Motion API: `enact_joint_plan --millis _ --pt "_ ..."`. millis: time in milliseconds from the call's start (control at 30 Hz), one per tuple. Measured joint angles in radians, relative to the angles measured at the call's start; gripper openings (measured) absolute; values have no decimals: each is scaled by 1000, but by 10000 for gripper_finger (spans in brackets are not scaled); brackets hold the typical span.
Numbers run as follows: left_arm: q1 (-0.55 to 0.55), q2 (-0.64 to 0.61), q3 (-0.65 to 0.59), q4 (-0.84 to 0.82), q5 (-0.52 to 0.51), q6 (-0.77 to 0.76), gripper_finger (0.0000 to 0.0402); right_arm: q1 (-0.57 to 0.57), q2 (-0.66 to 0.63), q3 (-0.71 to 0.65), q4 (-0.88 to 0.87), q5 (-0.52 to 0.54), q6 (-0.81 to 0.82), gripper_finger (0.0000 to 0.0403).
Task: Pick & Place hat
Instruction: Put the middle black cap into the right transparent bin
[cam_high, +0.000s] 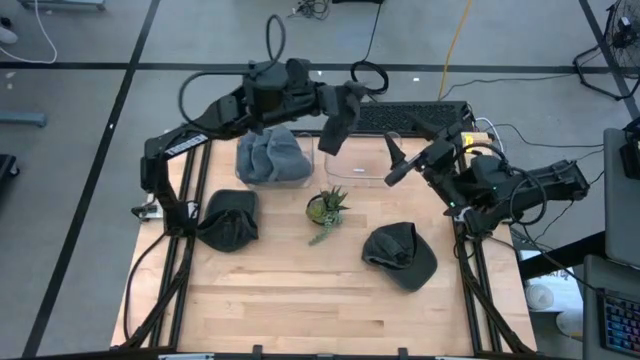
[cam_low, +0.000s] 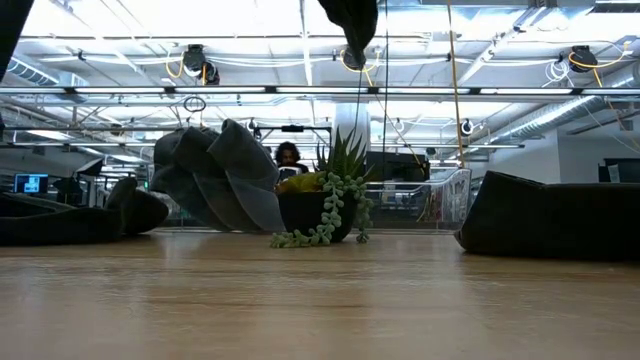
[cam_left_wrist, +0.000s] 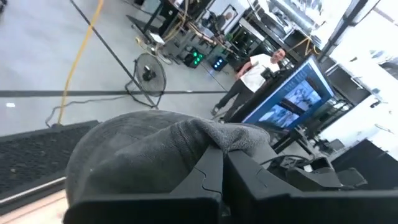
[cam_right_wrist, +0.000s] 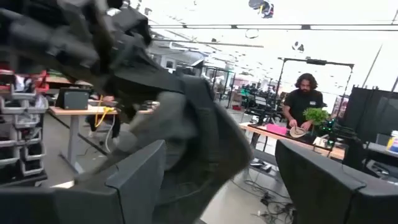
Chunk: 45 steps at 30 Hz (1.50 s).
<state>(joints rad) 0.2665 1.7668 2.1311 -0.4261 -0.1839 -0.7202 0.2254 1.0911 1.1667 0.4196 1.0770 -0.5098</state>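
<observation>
Holding the hat (cam_high: 337, 118) pinched in its closed jaws above the table's (cam_high: 300, 300) far edge, the left gripper (cam_high: 343, 108) should stay steady while the right gripper (cam_high: 400, 150), fingers spread, lines up around the hanging cloth. The overhead view shows both arms meeting; the right wrist view shows the cloth between its own fingers.

The left arm reaches across the bench's far edge, its tool (cam_high: 338, 122) clamped tight. The right tool (cam_high: 400, 150) hangs near the far right side, fingers spread wide, pointing toward the left one.
</observation>
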Motion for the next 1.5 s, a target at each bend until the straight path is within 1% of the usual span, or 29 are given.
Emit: enact_joint_plan --millis 200,333,433,600,733,967,1167,1267,1433,1500 --pt "0 58 0 111 46 1 0 29 21 0 -5 -4 7 295" --pt "0 74 0 157 47 10 0 38 20 0 -11 -3 87 295" --pt "-5 74 0 167 11 34 0 38 21 0 -13 23 136 293" --pt "-17 74 0 185 -50 110 0 38 20 0 -17 21 185 287" --pt "-25 74 0 195 -85 124 0 37 34 1 -47 -8 250 287" --pt "-48 74 0 196 -117 221 0 28 45 1 -47 -9 318 286" --pt "-81 74 0 209 -182 297 0 7 60 1 -58 -61 424 286" --pt "-90 74 0 216 -184 323 0 -4 70 1 -60 -62 428 286" --pt "-100 88 1 230 -183 334 0 -23 77 1 -54 -135 472 286" --pt "-100 97 0 228 -155 334 0 -26 82 1 -61 -135 475 286"
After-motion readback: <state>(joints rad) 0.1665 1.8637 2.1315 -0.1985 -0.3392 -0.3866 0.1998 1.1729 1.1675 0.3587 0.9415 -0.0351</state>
